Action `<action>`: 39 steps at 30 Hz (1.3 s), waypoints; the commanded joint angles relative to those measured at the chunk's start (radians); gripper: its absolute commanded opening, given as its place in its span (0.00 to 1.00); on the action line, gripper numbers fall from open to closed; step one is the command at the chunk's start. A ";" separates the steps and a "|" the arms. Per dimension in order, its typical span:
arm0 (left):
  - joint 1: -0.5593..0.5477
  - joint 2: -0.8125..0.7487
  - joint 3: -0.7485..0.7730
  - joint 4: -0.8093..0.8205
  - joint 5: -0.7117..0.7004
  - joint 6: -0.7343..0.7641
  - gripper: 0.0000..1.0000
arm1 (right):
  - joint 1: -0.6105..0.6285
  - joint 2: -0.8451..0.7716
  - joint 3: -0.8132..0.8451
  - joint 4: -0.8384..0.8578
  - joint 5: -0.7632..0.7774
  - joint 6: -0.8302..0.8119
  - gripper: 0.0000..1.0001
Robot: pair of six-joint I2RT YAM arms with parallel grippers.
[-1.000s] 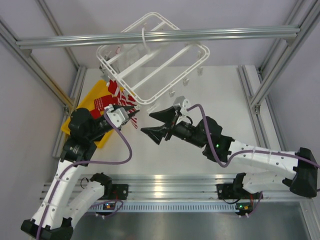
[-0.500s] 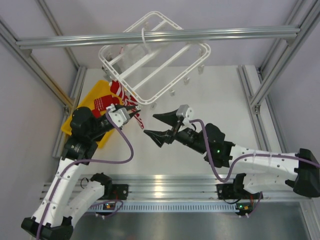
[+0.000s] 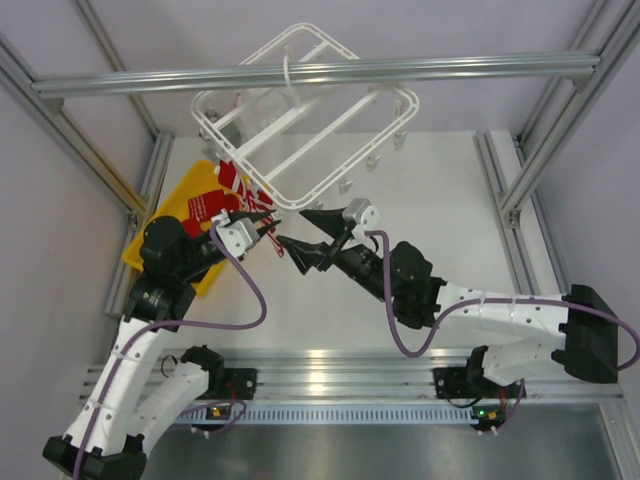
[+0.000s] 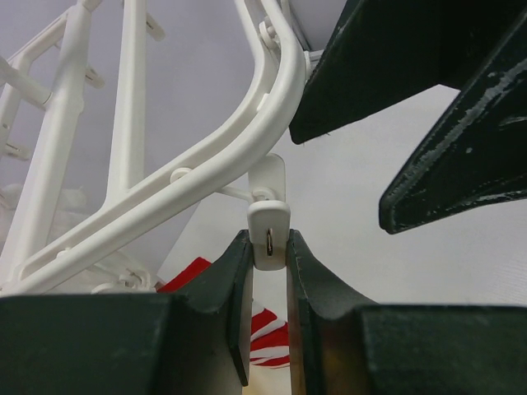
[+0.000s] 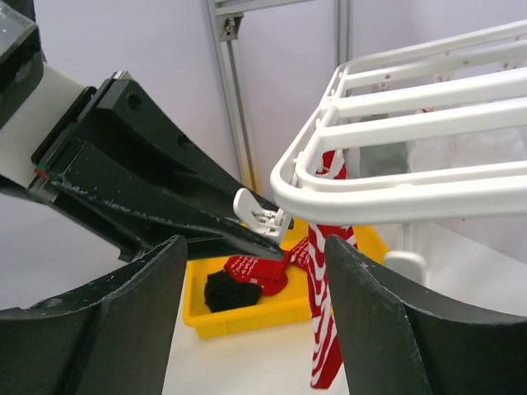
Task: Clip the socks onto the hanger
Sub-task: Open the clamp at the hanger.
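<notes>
The left gripper (image 4: 269, 247) is clenched on a small white clip (image 4: 269, 232) that dangles from the curved corner of the white hanger (image 5: 428, 202); the clip's lower end sits pinched between the two dark fingers. The hanger hangs tilted from a grey beam (image 3: 400, 68) above the table (image 3: 440, 200). A red-and-white striped sock (image 5: 324, 329) hangs down from under the hanger's corner, just beside the pinched clip (what holds its top end is hidden behind the rim). Another red sock (image 5: 257, 269) lies in the yellow tray (image 5: 247, 317) at the table's left side, next to something dark. The right gripper (image 3: 295, 228) is released, jaws spread wide and holding nothing, its tips close to the left gripper and the same corner of the hanger
</notes>
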State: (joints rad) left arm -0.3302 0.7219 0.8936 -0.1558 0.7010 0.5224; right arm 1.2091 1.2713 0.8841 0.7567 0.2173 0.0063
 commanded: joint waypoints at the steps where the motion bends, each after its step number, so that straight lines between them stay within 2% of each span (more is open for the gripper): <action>1: -0.018 -0.016 -0.016 -0.022 0.107 -0.001 0.00 | 0.017 0.022 0.062 0.116 0.036 -0.042 0.67; 8: -0.018 -0.015 -0.018 -0.022 0.115 0.008 0.00 | 0.017 0.063 0.087 0.145 0.037 -0.032 0.65; 20: -0.026 -0.003 -0.027 -0.022 0.120 0.037 0.00 | 0.009 0.106 0.116 0.164 0.034 -0.012 0.55; 22: -0.026 -0.003 -0.028 -0.022 0.120 0.041 0.00 | 0.004 0.112 0.122 0.156 0.040 0.030 0.54; 28: -0.029 -0.002 -0.028 -0.024 0.111 0.053 0.00 | -0.025 0.126 0.150 0.096 0.062 0.127 0.41; 32: -0.029 -0.004 -0.022 -0.048 0.104 0.068 0.00 | -0.026 0.119 0.144 0.086 0.060 0.133 0.18; 34: -0.029 -0.007 -0.024 -0.050 0.100 0.061 0.08 | -0.026 0.115 0.136 0.073 0.063 0.142 0.14; 35: -0.029 -0.007 -0.022 -0.051 0.098 0.054 0.12 | -0.028 0.108 0.133 0.069 0.065 0.146 0.09; 36: -0.029 -0.009 -0.021 -0.057 0.095 0.048 0.23 | -0.029 0.105 0.130 0.056 0.068 0.153 0.06; 39: -0.029 -0.001 -0.006 -0.068 0.051 -0.031 0.35 | -0.039 0.086 0.121 0.023 0.089 0.170 0.00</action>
State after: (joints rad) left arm -0.3386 0.7246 0.8814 -0.1516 0.6987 0.5533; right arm 1.1843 1.3945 0.9787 0.8104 0.2897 0.1322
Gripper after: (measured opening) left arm 0.329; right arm 0.279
